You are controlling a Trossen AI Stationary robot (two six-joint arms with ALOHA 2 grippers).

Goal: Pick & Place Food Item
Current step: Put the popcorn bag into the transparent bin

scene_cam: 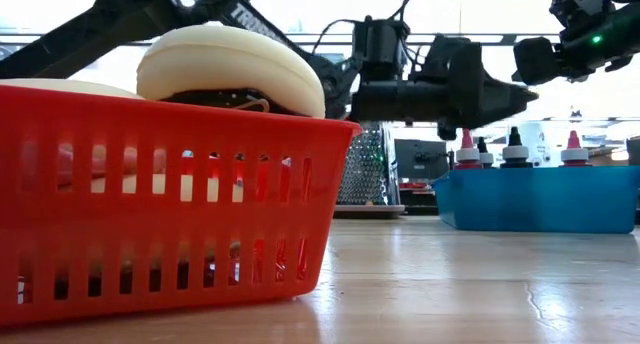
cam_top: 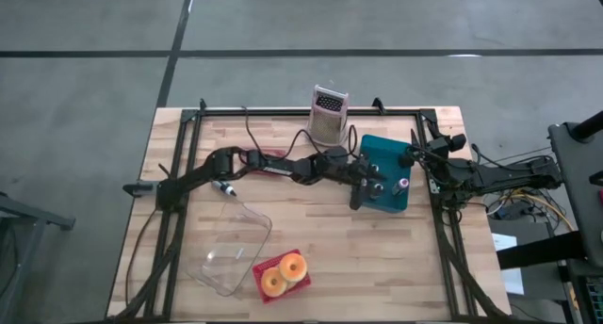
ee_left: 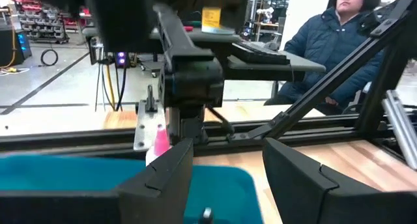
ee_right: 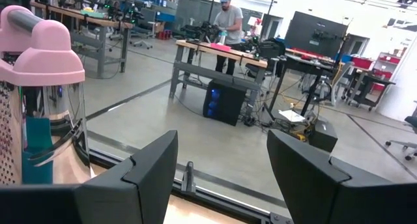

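Two pale ring-shaped food items lie in a red slotted basket near the table's front edge. My left gripper reaches level over the blue bin at the right of centre. It hovers open above the small bottles standing in the bin. In the left wrist view, the bin, a pink bottle tip and a dark bottle cap show past the gripper's fingers. My right gripper waits open by the bin's far right corner, with nothing between its fingers.
A metal grater with a pink handle stands at the far edge. A clear plastic tub lies left of the basket, and a marker lies under the left arm. A person sits beyond the table.
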